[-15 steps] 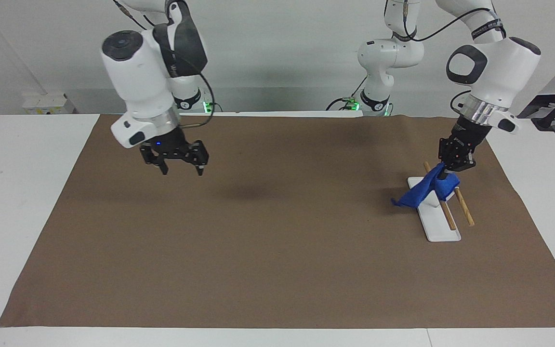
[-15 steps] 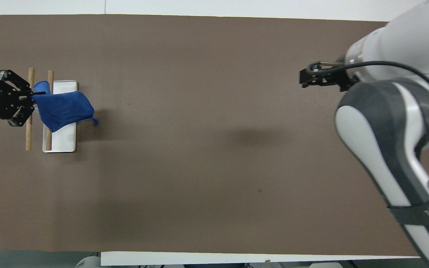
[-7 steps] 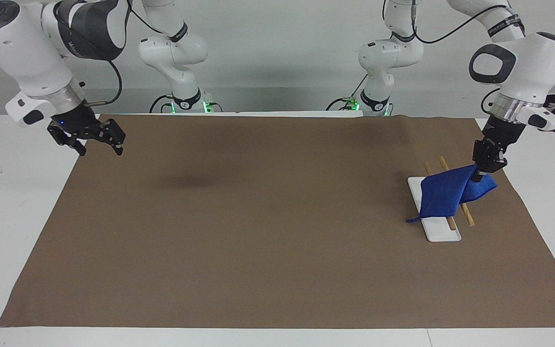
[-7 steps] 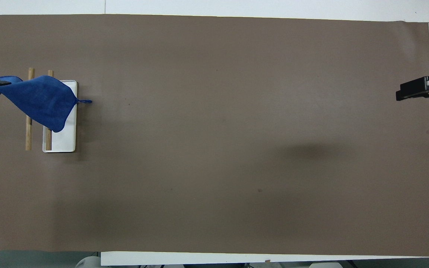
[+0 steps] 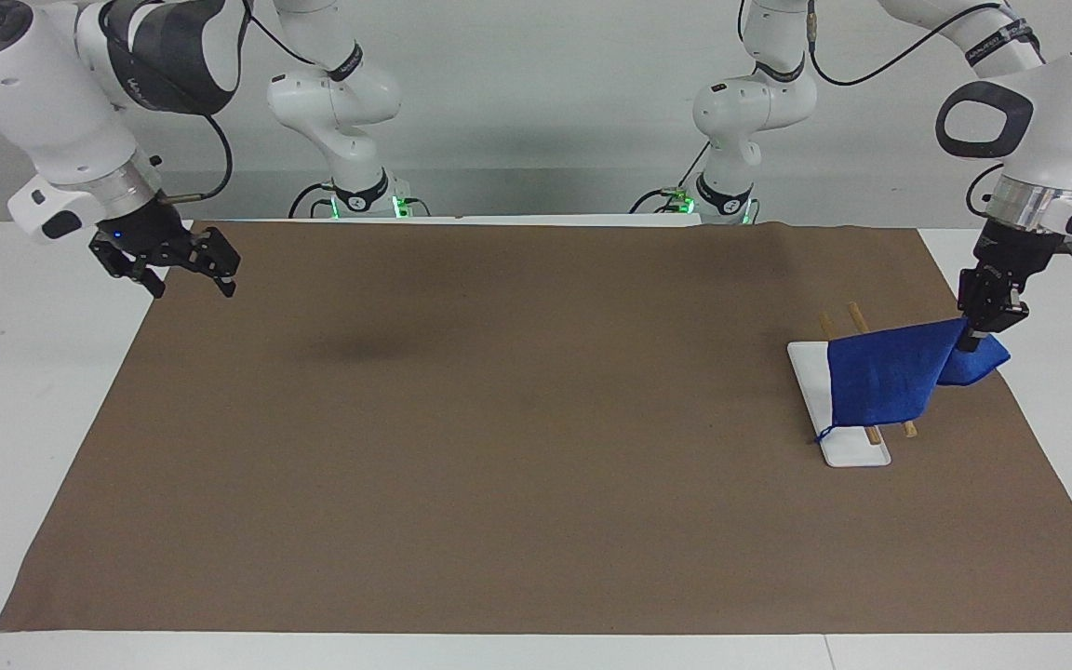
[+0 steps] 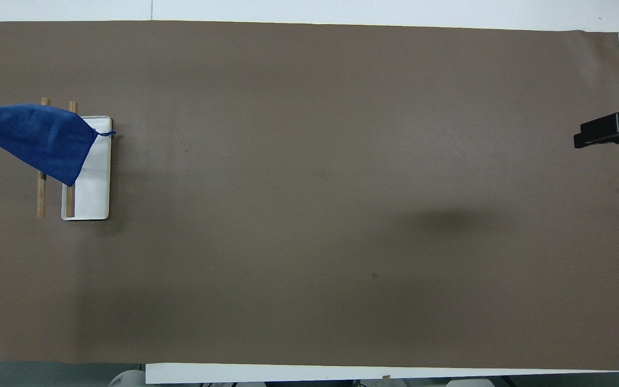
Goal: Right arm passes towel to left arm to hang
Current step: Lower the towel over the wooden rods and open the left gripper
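The blue towel hangs spread over the two wooden bars of a small rack on a white base, at the left arm's end of the table. My left gripper is shut on the towel's upper corner and holds it stretched over the brown mat's edge. The towel also shows in the overhead view, draped across both bars; the left gripper is out of that view. My right gripper is open and empty, raised over the mat's edge at the right arm's end, where the arm waits; only part of it shows in the overhead view.
A brown mat covers most of the white table. The rack's white base lies on the mat. Both arms' pedestals stand at the robots' edge of the table.
My left gripper has pulled the towel's corner outward past the rack, spreading the cloth over both bars. My right gripper has swung from over the mat out to its edge.
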Robot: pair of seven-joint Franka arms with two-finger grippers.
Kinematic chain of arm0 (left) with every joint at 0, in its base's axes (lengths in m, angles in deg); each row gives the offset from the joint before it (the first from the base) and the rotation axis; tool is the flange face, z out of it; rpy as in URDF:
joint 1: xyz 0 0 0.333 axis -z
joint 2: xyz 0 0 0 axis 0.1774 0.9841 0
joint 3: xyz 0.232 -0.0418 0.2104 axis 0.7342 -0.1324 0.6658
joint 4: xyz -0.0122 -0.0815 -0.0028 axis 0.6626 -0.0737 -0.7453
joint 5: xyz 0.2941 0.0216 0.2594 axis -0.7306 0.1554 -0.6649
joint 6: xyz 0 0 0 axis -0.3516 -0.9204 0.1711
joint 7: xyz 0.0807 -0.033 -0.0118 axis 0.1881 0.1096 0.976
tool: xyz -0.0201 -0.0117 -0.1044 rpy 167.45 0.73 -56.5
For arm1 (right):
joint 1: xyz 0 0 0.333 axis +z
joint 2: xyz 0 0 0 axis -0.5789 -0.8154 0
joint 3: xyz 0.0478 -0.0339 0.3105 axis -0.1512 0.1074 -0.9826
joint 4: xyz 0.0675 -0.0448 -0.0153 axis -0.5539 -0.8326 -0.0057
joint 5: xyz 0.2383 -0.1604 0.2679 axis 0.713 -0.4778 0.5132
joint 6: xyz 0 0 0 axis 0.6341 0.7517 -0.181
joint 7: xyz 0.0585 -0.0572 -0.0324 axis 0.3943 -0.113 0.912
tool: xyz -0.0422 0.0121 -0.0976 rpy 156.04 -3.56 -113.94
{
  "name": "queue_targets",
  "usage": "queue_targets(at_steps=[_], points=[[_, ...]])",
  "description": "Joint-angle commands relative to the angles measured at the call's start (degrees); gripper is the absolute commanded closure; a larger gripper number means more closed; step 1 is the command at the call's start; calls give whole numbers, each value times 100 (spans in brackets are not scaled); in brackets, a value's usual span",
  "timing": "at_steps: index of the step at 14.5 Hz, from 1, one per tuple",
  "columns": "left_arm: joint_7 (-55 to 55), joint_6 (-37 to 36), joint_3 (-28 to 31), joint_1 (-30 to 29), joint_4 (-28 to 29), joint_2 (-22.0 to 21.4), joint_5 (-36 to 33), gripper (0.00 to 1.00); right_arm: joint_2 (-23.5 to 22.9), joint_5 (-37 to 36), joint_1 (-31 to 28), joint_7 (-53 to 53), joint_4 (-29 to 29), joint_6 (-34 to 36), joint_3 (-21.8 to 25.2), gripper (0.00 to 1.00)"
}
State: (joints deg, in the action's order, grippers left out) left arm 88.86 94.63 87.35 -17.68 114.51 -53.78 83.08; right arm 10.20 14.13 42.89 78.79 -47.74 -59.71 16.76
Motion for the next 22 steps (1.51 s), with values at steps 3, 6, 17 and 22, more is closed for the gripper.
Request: queue_targets(at_steps=[3,6,17,22], points=[[-24,-110,-46,-63,157,35,-306,99,75,-69,-136,253,-41,48,-31,1],[-6,-224,-46,-45,552,-114,-306,98,154,-69,-128,217,-85,48,-31,1],[-77,-303,-29,-309,651,-97,-342,0,172,-69,-101,217,-121,57,-22,1],[-190,-1108,-20,-326,-568,288,-429,0,172,-69,-92,217,-121,57,-22,1]])
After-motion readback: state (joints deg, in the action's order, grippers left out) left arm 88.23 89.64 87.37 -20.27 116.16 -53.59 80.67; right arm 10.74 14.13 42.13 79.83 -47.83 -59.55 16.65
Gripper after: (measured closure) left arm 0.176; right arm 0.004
